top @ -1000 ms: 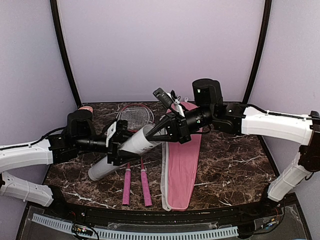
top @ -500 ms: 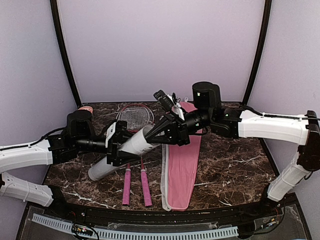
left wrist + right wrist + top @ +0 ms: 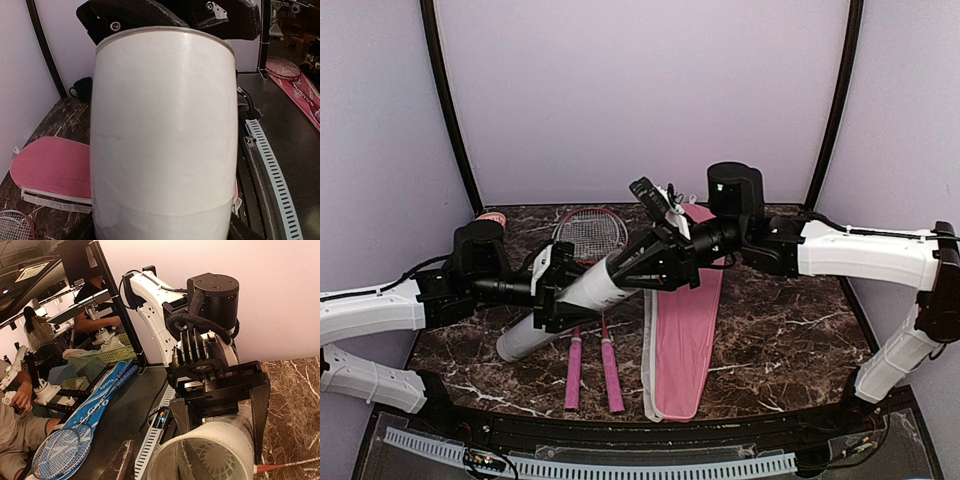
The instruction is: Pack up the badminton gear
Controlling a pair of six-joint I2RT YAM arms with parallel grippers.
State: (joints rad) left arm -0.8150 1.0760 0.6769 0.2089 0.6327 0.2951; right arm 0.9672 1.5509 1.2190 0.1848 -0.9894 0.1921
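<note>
My left gripper (image 3: 556,290) is shut on the long white tube (image 3: 582,288) and holds it tilted above the table; the tube fills the left wrist view (image 3: 165,125). My right gripper (image 3: 638,266) is open at the tube's upper open end. In the right wrist view the right gripper (image 3: 155,465) straddles the tube's rim (image 3: 200,440), one finger inside. White shuttlecock feathers (image 3: 222,462) show inside the tube. Two red-framed rackets (image 3: 590,232) lie under the tube, pink handles (image 3: 611,375) toward me. The pink cover (image 3: 685,320) lies to their right.
A small red-patterned round cap (image 3: 492,217) sits at the back left corner behind the left arm. The marble table (image 3: 790,330) is enclosed by lilac walls (image 3: 640,90). The cover's rounded end also shows in the left wrist view (image 3: 50,167).
My right gripper has moved left and down toward the tube's open end. The left arm and the tube have stayed still.
</note>
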